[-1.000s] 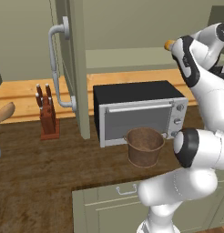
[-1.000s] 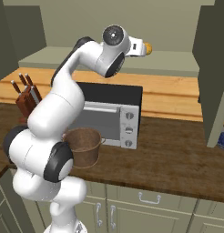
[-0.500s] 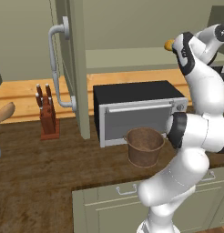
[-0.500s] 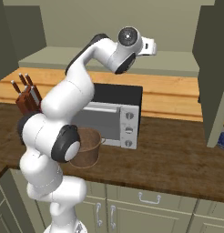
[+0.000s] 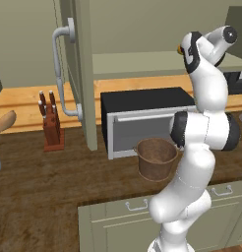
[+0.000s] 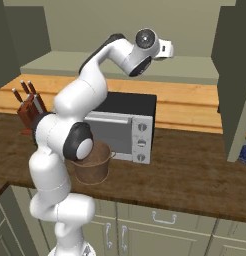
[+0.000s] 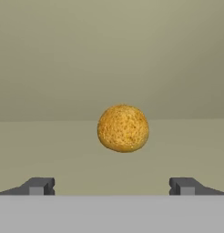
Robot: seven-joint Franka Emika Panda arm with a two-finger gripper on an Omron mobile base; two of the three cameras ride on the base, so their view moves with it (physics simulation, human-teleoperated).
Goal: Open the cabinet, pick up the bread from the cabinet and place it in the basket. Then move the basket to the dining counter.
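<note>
The cabinet shelf [image 6: 195, 75] is carrying the bread [image 7: 123, 128], which is sitting alone at the centre of the hand view. The dark worktop [image 5: 49, 192] is bearing the toaster oven [image 5: 147, 120], with the basket [image 5: 156, 158] standing just beside it at its 6 o'clock. A knife block [image 5: 51, 124] is resting at the oven's 9 o'clock, well apart.
</note>
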